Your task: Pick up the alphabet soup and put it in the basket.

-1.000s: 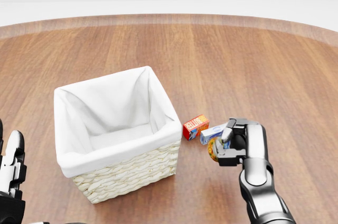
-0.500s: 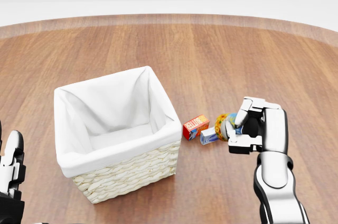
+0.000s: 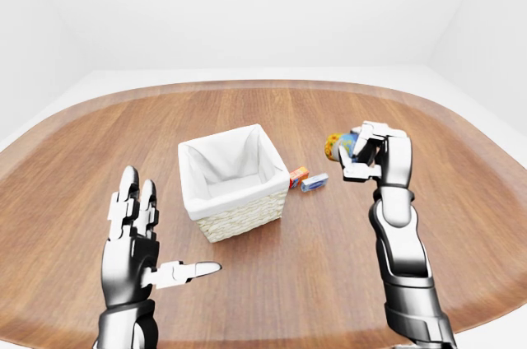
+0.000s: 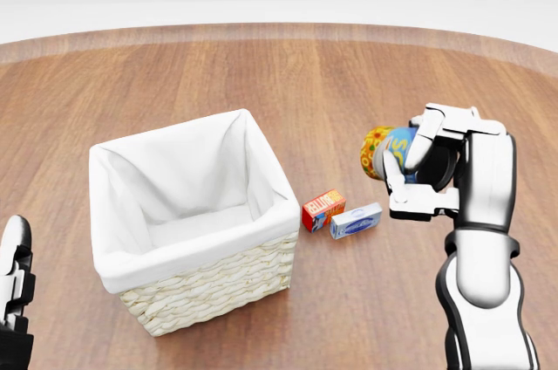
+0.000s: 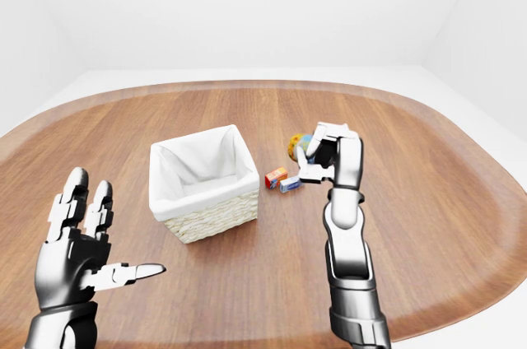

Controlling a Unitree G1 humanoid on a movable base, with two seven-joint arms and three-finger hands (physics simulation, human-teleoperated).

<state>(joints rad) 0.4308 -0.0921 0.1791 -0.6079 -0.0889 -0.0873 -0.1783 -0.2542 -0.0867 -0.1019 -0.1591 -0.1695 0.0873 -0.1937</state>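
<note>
The alphabet soup can (image 4: 386,151), yellow and blue, hangs above the wooden table, held on its side in my right hand (image 4: 417,169), whose fingers are shut round it. It sits to the right of the wicker basket (image 4: 211,287) with its white cloth lining, and higher than the basket's rim. My left hand (image 3: 165,242) is raised at the lower left of the left-eye view, fingers spread, holding nothing.
A small red box (image 4: 323,209) and a blue-and-white box (image 4: 355,221) lie on the table (image 4: 349,82) just right of the basket, below the lifted can. The round table's edge (image 3: 461,118) curves along the right.
My right hand has risen from table level beside the two boxes, carrying the soup can up and slightly right. The blue-and-white box now lies uncovered. The left hand has shifted slightly left in the head view.
</note>
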